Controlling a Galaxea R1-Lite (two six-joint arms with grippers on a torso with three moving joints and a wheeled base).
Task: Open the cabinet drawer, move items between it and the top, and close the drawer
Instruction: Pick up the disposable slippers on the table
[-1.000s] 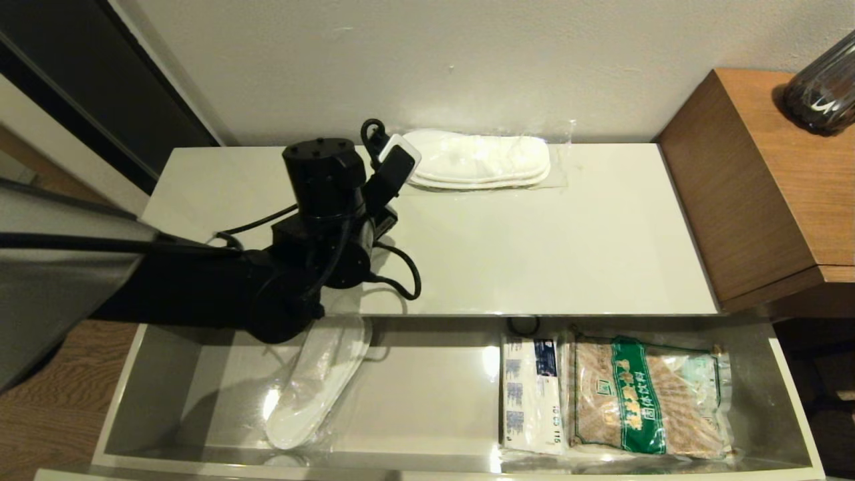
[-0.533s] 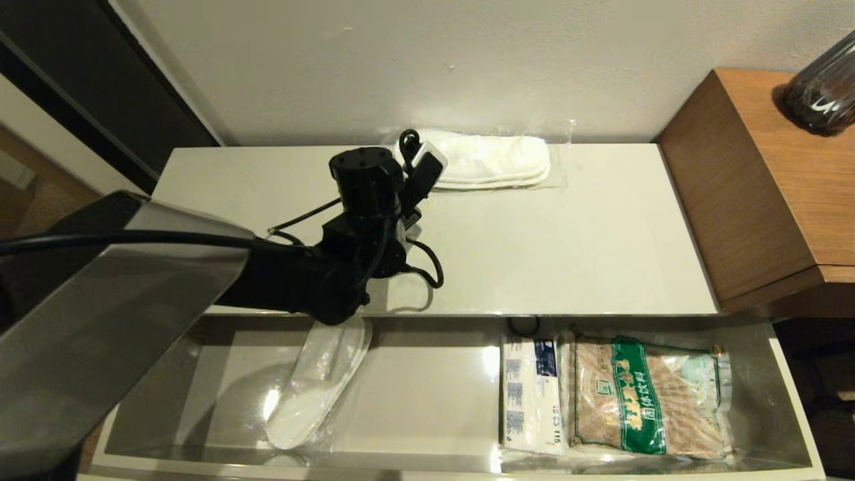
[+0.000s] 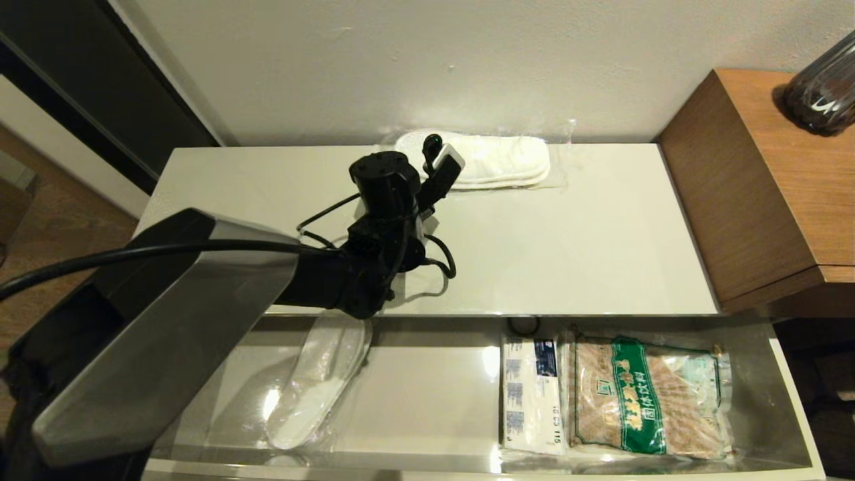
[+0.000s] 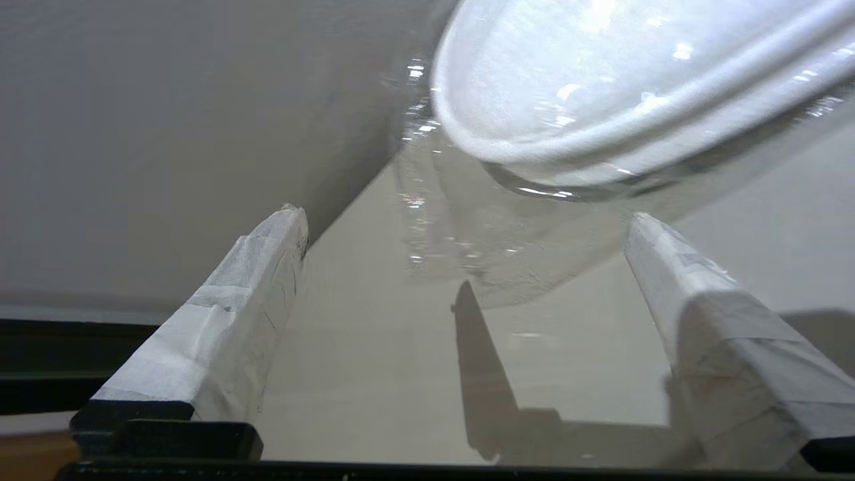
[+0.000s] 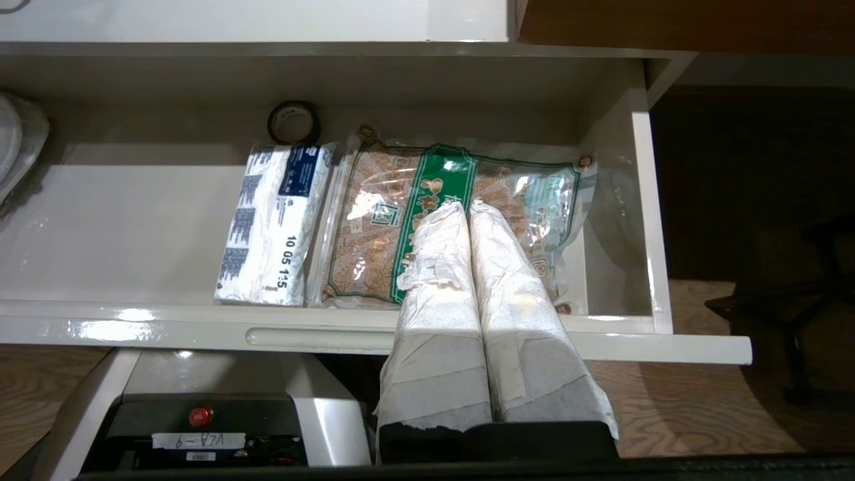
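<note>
- The drawer (image 3: 467, 394) stands pulled out below the front edge of the top (image 3: 568, 240).
- On the top, at 12 o'clock against the wall, lies one bagged slipper pair (image 3: 497, 160), lengthwise along the back edge.
- The left pincer (image 4: 461, 217) hangs over the top just beside that pair's near end, at about 11 o'clock of the slab's centre; its jaws are spread wide and hold nothing.
- In the left wrist view the taped fingers (image 4: 220, 314) stand well apart, with the rounded slipper end (image 4: 601, 87) ahead of them and only the clear bag edge reaching between the tips. Whether a tip touches the plastic cannot be told.
- A second slipper pair (image 3: 317, 384) lies in the drawer at 8 o'clock, slanted, its far end under the arm.
- The tissue pack (image 3: 531, 394) lies in the drawer at 5 o'clock, touching the sachet bag (image 3: 648, 397) at the bag's 9 o'clock side.
- A small dark ring (image 5: 292, 122) sits at the drawer's back wall, just behind the tissue pack.
- The right pincer (image 5: 467, 208) is parked in front of the drawer, over the sachet bag in its own view, jaws pressed together and empty.
- A brown wood unit (image 3: 768, 180) stands at 3 o'clock of the top, with a dark bottle (image 3: 821, 93) on it.
</note>
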